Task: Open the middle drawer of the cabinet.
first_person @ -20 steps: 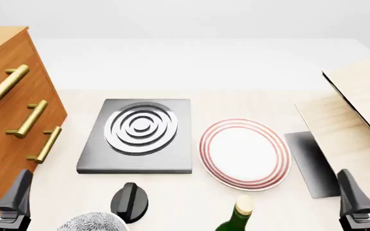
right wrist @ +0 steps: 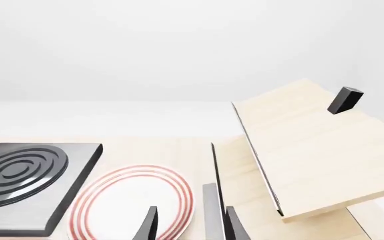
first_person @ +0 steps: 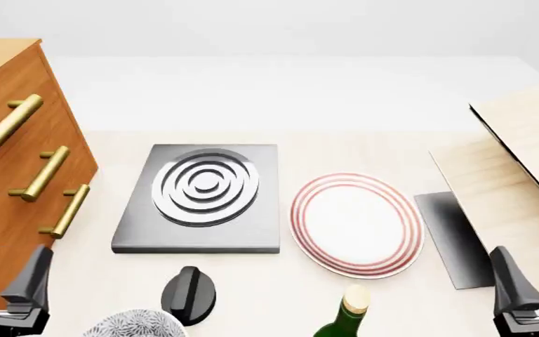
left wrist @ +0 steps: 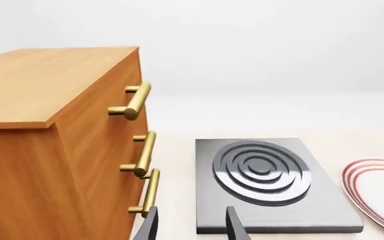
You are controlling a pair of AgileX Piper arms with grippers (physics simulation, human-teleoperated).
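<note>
Nearest, left gripper and right gripper hang over the pale table, jaws parted, holding nothing. A bottle and black knob lie between them. Beyond sit hotplate and striped plate. Cabinet stands far left, middle drawer shut. White walls behind
</note>
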